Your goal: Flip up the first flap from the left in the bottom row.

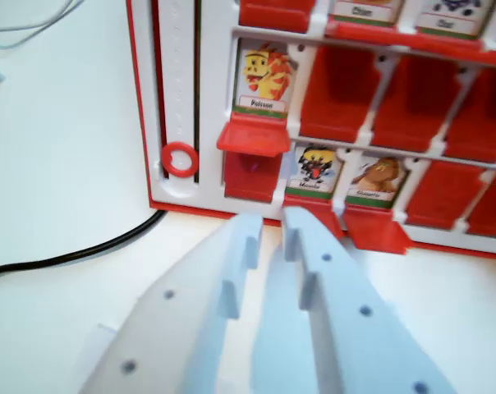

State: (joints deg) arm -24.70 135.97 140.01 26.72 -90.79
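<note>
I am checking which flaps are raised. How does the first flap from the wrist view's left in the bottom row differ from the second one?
The first flap lies down, plain red, no picture visible. The second flap stands up, showing a dark cartoon creature over a name label. Both sit in the red-and-white game board.

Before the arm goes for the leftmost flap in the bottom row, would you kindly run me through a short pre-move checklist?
1. Target found: leftmost bottom-row flap lies down, plain red, no picture showing. Ok.
2. Gripper empty, fingers slightly apart. Ok.
3. Alignment: tips sit just below the board's lower edge, slightly toward the wrist view's right of the target. Not ok.
4. Neighbouring flap, standing with its picture showing, is close to the right finger; bump risk. Not ok.
5. Black cable lies left of the approach. Ok.
6. Flap's hinge free to turn: cannot tell.
</note>
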